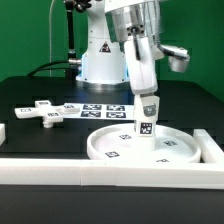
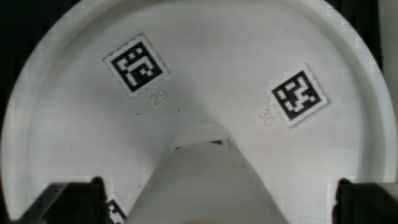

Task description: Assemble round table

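The large rimmed round disc (image 1: 118, 150) lies flat near the front of the table and fills the wrist view (image 2: 196, 60). The short cylindrical post (image 1: 146, 125) stands upright on the disc's middle, with a square tag on its side. In the wrist view the post (image 2: 212, 175) runs down to the disc between my fingers. My gripper (image 1: 148, 101) is right over the post's top. Its dark fingers (image 2: 75, 205) stand on both sides of the post with white gaps between, so the gripper (image 2: 217, 200) is open. The small cross-shaped foot (image 1: 45, 112) lies loose at the exterior view's left.
The marker board (image 1: 105, 110) lies flat behind the disc. A long white rail (image 1: 110, 170) runs along the front edge, with a short piece at the exterior view's right (image 1: 210, 148). The robot's base (image 1: 100, 60) stands at the back.
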Action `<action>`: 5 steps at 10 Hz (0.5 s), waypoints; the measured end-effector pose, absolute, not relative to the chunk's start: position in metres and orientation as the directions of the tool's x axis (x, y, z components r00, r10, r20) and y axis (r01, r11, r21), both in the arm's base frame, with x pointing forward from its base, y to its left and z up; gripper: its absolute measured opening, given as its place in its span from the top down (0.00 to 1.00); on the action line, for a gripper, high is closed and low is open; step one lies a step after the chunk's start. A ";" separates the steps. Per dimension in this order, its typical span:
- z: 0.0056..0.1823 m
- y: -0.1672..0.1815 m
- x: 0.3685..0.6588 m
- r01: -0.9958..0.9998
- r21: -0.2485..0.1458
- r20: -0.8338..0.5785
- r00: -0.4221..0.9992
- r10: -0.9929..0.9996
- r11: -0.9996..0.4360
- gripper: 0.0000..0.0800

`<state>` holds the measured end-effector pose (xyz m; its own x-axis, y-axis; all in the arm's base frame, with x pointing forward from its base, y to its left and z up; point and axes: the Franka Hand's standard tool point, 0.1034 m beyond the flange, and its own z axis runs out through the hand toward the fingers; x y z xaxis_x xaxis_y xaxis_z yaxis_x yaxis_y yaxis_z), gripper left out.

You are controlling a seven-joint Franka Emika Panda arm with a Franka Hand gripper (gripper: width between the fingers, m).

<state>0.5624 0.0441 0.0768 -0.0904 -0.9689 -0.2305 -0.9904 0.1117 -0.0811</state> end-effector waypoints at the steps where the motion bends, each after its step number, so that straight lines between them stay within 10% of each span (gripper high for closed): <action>1: 0.076 0.044 0.562 -0.995 -0.099 -0.224 -0.013 -0.975 0.036 0.19; 5: 0.076 0.044 0.562 -0.945 -0.157 -0.178 0.314 -0.932 -0.289 0.19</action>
<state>0.5616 0.0437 0.0762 0.3145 -0.9325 -0.1778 -0.9445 -0.2886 -0.1569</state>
